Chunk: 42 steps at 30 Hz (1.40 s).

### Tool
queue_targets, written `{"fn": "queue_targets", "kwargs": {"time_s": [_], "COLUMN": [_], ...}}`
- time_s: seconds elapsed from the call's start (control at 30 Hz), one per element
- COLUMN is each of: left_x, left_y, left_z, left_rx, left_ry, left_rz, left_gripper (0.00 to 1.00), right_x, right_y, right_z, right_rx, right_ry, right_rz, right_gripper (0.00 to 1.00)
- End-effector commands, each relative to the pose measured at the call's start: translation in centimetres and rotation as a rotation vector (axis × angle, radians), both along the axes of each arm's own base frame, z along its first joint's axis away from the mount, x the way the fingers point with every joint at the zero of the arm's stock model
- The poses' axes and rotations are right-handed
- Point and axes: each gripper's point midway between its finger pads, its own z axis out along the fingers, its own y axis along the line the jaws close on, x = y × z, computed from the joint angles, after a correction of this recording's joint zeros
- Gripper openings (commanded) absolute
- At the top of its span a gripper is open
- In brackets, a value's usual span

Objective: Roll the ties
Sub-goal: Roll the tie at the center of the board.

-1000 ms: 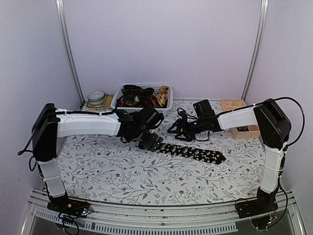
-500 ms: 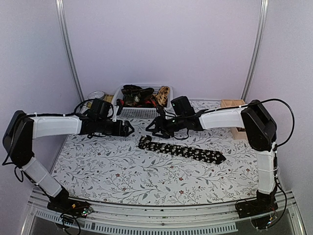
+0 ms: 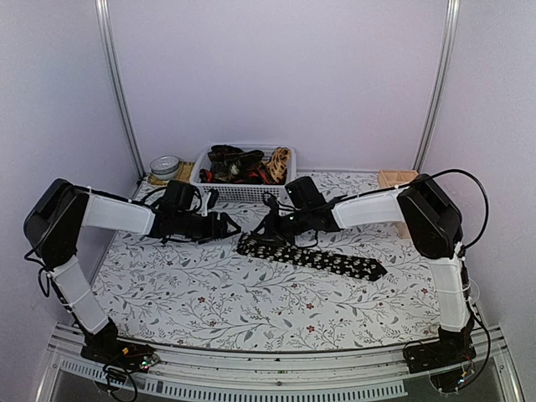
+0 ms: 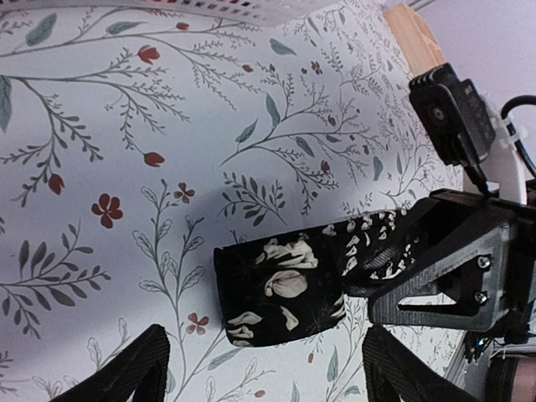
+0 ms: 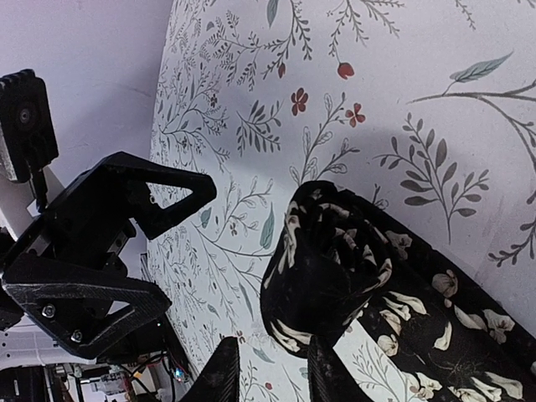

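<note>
Matt cloth tie (image 4: 280,289), perforated plastic basket (image 3: 243,193)

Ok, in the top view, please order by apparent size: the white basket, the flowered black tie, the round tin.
1. white basket, largest in area.
2. flowered black tie, longer but much narrower.
3. round tin, clearly smallest.

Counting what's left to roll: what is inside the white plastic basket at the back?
The white plastic basket holds a tangled heap of dark cloth ties, some red cloth, and a tan patterned coil at its right end. Whatever lies beneath is covered.
</note>
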Motion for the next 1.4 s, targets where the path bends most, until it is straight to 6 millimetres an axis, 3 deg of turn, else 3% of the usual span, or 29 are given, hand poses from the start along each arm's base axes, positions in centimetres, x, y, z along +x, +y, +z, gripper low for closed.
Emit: {"fn": "queue_targets", "kwargs": {"time_s": [0.0,0.3,0.63,0.9,0.93,1.0,1.37], "left_x": [0.2,0.2,0.3,0.3,0.2,0.1,-0.1], "left_y": [-0.7,-1.0,-1.3,-1.7,-1.8,-2.0,-2.3], "left_z": [0.0,-1.9,-3.7,-3.8,-3.8,-3.9,-4.3], "left_rx": [-0.072,-0.073,-0.073,-0.091,-0.098,-0.115,-0.151], "left_ry": [0.006,0.043,0.079,0.085,0.088,0.095,0.110], "left_rz": [-0.014,-0.020,-0.027,-0.043,-0.046,-0.053,-0.058], "left_gripper": [0.78,0.67,0.65,0.61,0.61,0.61,0.61], "right_x": [0.4,0.6,0.6,0.7,0.5,0.4,0.1], "right_y": [0.5,0.7,0.7,0.6,0.4,0.2,-0.1], "right_z": [-3.6,-4.9,-5.6,-5.5,-7.5,-8.2,-10.0], "right_rx": [-0.036,-0.046,-0.059,-0.072,-0.099,-0.109,-0.135], "right_ry": [0.032,0.048,0.055,0.049,0.073,0.081,0.102], "right_rz": [-0.005,-0.004,-0.001,0.000,-0.001,0.002,0.002], "right_gripper": [0.27,0.22,0.16,0.15,0.15,0.13,0.11]}}
